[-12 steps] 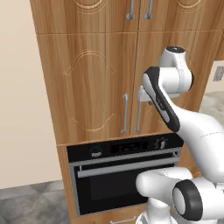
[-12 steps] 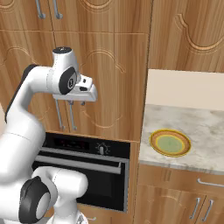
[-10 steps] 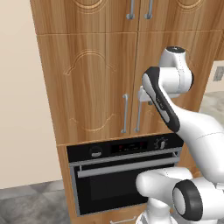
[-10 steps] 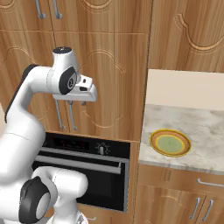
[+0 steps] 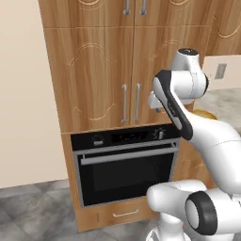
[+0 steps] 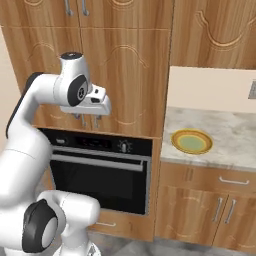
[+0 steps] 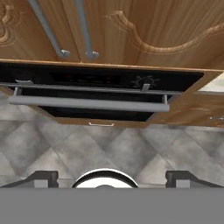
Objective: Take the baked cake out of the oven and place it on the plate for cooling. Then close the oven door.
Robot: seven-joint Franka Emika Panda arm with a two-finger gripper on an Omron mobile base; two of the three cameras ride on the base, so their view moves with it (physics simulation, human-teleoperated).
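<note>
Black and shut, the built-in oven sits under the wooden cabinet doors, its drop-down glass door closed, so the baked cake is hidden inside, I judge. The long silver bar handle crosses the top of that door; it looks stiff and smooth, best taken near its middle. The claw hangs above the oven, empty, its fingers wide apart. The round yellow-rimmed plate waits on the marble desk, right of the oven.
</note>
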